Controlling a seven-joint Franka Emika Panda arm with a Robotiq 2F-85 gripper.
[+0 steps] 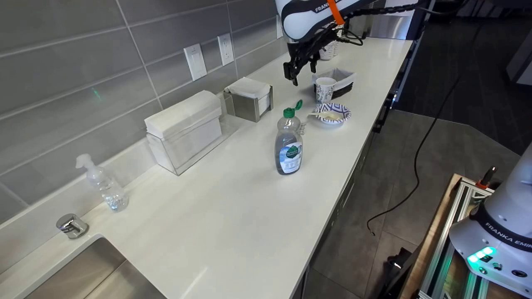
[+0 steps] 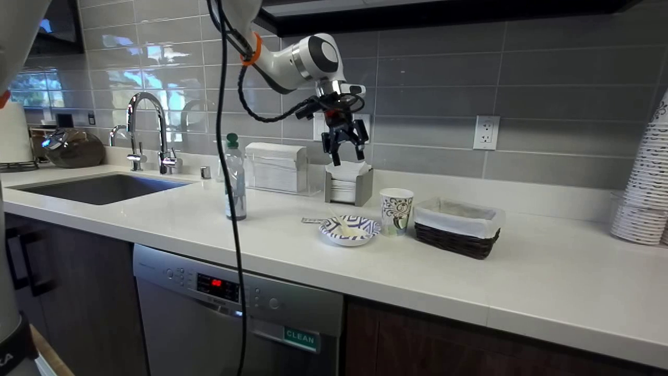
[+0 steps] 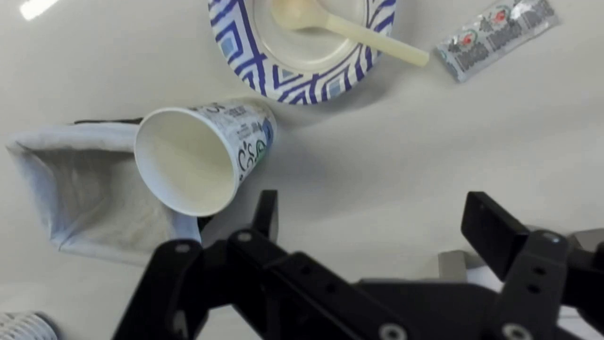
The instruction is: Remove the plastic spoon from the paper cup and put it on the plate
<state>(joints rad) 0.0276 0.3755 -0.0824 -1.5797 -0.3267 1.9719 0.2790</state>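
One plastic spoon [image 1: 320,113] rests on the plate [image 1: 346,111] in an exterior view, handle overhanging the rim. In an exterior view, my tool [image 2: 348,156] hangs well above the worktop [image 2: 553,266], jaws parted, empty. In the wrist view, the paper cup [image 3: 188,160] shows no spoon; I judge the transfer done. The spoon lies ahead of the jaws, handle nearly along their closing line: a grasp would want a wrist turn.

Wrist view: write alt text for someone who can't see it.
Plastic spoon on the patterned plate at top, handle jutting past the rim. Paper cup and lined basket at left; open, empty gripper along the bottom; small packet at upper right.
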